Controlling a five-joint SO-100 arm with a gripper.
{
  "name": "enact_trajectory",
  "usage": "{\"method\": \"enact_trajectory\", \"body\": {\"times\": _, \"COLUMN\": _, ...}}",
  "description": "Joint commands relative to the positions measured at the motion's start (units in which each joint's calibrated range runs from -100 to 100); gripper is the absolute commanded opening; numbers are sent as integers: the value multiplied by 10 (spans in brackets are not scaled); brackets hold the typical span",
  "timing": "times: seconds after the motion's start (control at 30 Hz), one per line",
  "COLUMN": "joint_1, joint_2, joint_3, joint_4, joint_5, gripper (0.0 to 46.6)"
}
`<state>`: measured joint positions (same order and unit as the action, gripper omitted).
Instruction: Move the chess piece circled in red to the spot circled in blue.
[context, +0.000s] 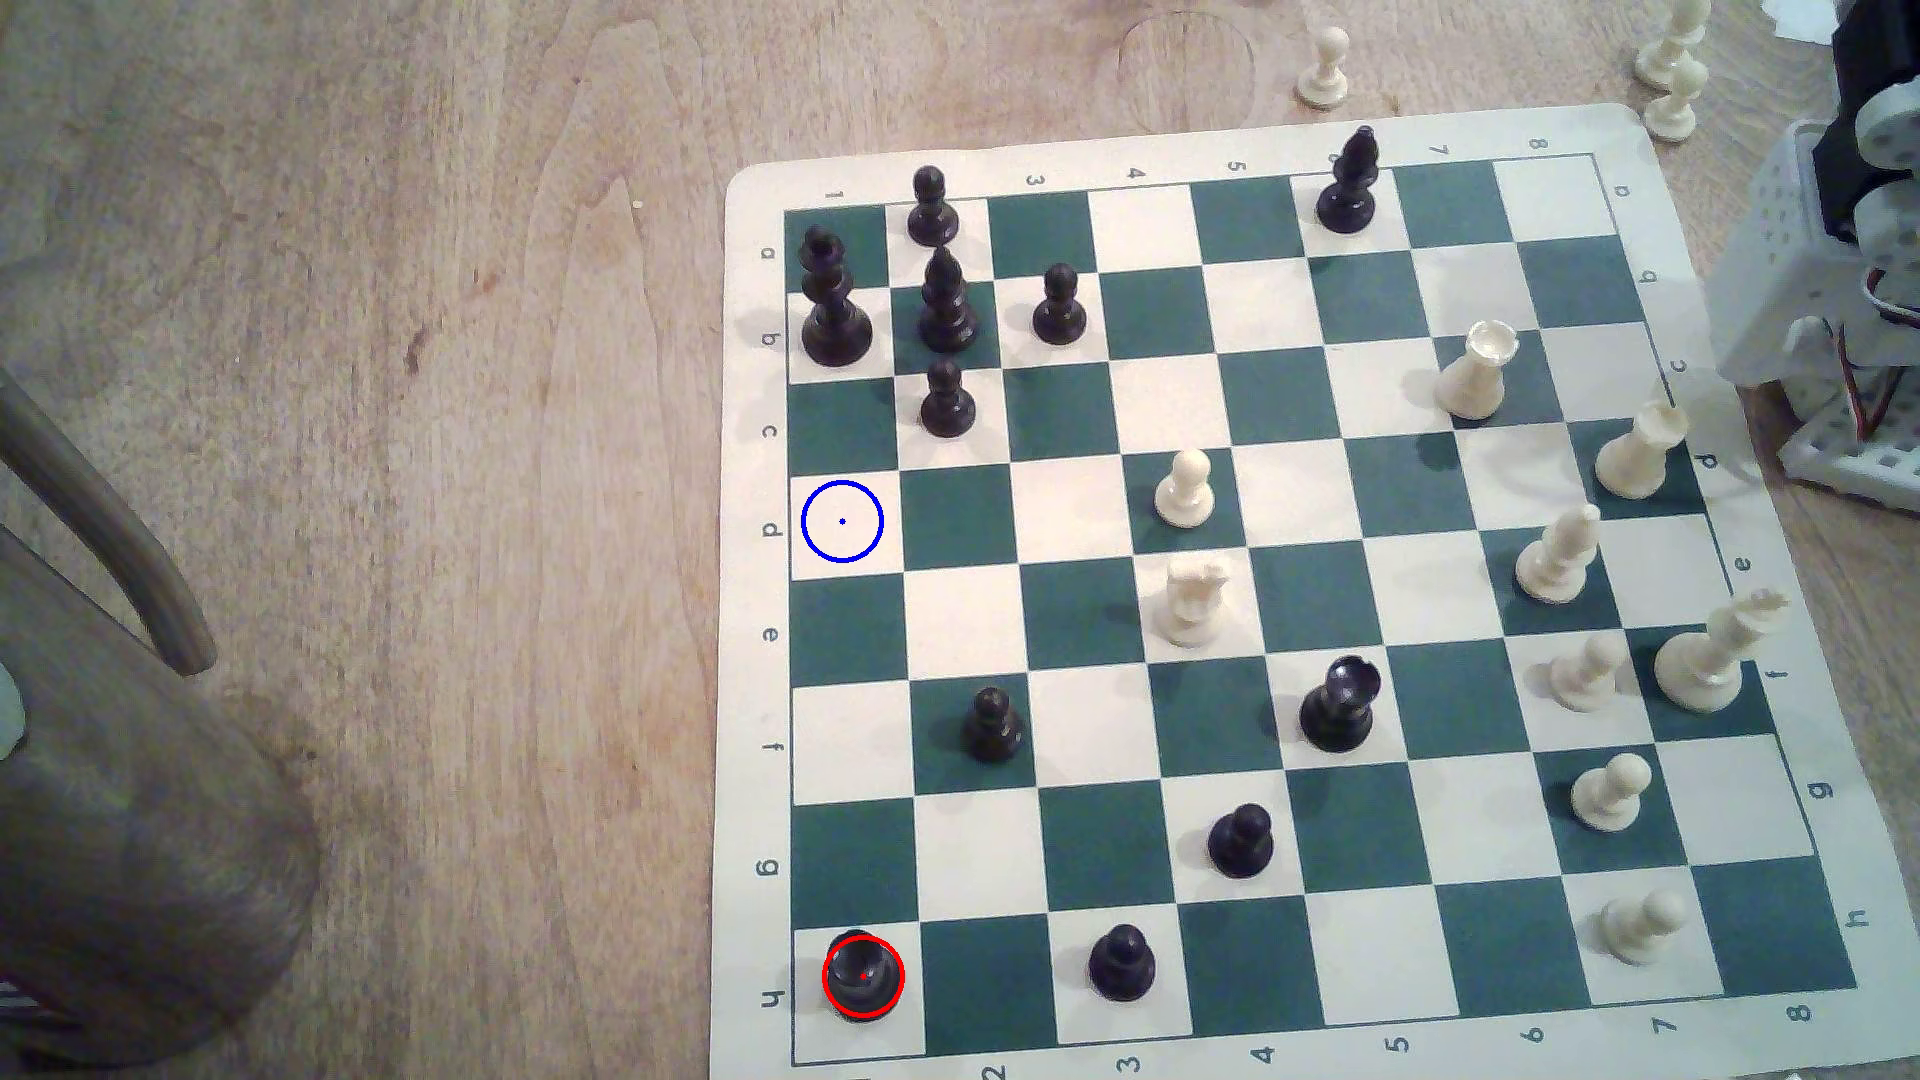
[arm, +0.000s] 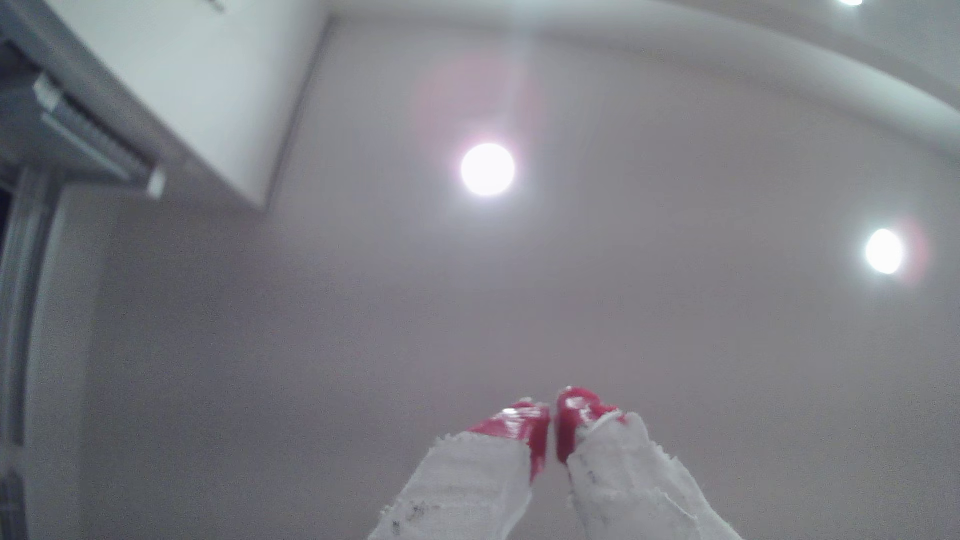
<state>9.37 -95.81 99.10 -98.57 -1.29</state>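
The chess piece circled in red (context: 862, 976) is a short black rook on the white corner square at the exterior view's lower left of the board. The spot circled in blue (context: 842, 521) is a bare white square in the same edge column, several squares farther up. In the wrist view my gripper (arm: 552, 415) points up at the ceiling, its red-tipped, white-wrapped fingers (arm: 524, 423) closed together with nothing between them. Part of the arm's white base (context: 1829, 312) stands at the exterior view's right edge, far from the rook.
Black pieces cluster near the board's upper left (context: 940, 301), just above the blue spot. A black pawn (context: 992, 724) and another (context: 1122, 964) stand near the rook. White pieces line the right side (context: 1553, 556). A grey-brown object (context: 135, 831) and bare wooden table (context: 468, 519) lie left of the board.
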Motion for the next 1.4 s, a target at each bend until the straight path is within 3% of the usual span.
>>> {"method": "enact_trajectory", "body": {"times": 0.0, "joint_1": -41, "joint_2": 1, "joint_3": 8, "joint_4": 6, "joint_5": 0, "gripper": 14}}
{"method": "enact_trajectory", "body": {"times": 0.27, "joint_1": -84, "joint_2": 1, "joint_3": -20, "joint_4": 133, "joint_5": 0, "gripper": 14}}
{"method": "enact_trajectory", "body": {"times": 0.53, "joint_1": -91, "joint_2": 1, "joint_3": -85, "joint_4": 301, "joint_5": 0, "gripper": 14}}
{"method": "enact_trajectory", "body": {"times": 0.97, "joint_1": -86, "joint_2": 1, "joint_3": -165, "joint_4": 673, "joint_5": -3, "gripper": 13}}
{"method": "enact_trajectory", "body": {"times": 1.07, "joint_1": -86, "joint_2": 2, "joint_3": -213, "joint_4": 846, "joint_5": -5, "gripper": 12}}
{"method": "enact_trajectory", "body": {"times": 1.13, "joint_1": -86, "joint_2": 2, "joint_3": -245, "joint_4": 973, "joint_5": -14, "gripper": 12}}
{"method": "enact_trajectory", "body": {"times": 1.37, "joint_1": -95, "joint_2": 6, "joint_3": -277, "joint_4": 1116, "joint_5": -27, "gripper": 2}}
